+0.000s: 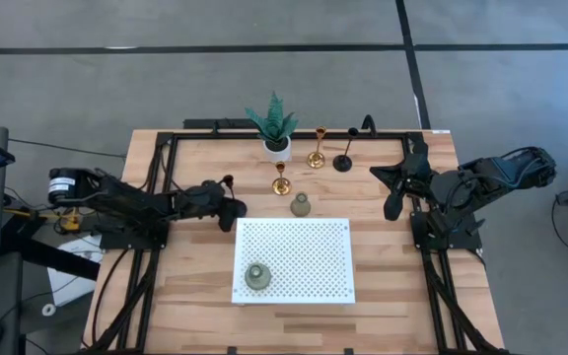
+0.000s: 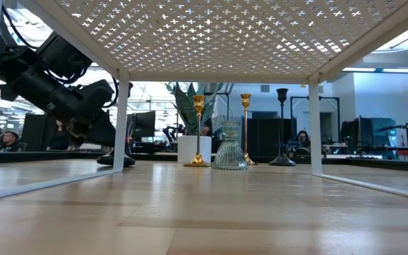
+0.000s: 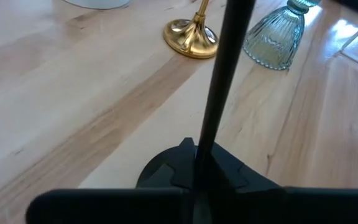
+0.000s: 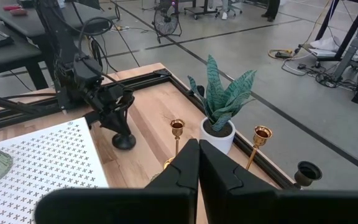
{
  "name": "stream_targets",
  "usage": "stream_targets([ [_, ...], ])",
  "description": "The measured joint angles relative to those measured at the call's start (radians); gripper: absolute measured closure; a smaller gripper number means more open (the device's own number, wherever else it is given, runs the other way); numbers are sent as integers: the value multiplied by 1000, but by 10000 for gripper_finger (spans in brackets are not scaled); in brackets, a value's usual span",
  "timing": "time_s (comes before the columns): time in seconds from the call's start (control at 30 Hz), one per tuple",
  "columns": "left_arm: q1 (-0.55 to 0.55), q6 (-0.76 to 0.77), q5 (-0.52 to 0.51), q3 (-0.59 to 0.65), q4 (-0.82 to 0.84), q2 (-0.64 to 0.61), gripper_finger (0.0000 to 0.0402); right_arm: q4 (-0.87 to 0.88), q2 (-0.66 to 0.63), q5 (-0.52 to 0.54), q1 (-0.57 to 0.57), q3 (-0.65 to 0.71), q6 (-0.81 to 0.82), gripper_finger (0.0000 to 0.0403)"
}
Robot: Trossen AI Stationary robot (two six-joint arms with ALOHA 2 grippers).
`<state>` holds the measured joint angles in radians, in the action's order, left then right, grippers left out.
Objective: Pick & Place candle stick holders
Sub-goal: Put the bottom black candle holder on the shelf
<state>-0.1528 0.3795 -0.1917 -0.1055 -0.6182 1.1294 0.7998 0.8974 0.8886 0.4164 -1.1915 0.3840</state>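
The left claw (image 1: 227,205) is clenched on the thin stem of a black candle holder (image 3: 219,93), just left of the white rack (image 1: 294,258). It looks stiff, light, top-heavy; gripping low seems safest. The right claw (image 4: 197,163) is clenched empty.

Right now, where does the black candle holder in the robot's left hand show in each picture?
High view: black candle holder just left of the white rack, in the left hand.
Low view: far left, base on the table.
Left wrist view: centre, stem rising between the fingers.
Right wrist view: left of centre, under the far arm.
Shared landmark: the nearest gold holder.
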Motion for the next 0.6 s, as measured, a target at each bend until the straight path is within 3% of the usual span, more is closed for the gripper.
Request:
stream_targets([
  [0.13,1,20,15,-7,76,-55,388,0,0,0,0,0,0,403],
  [0.4,0,-47,24,-182,640,-247,388,5,0,0,0,0,-1,403],
  [0.6,0,-172,-65,-390,933,-347,388,10,0,2,0,0,-2,403],
])
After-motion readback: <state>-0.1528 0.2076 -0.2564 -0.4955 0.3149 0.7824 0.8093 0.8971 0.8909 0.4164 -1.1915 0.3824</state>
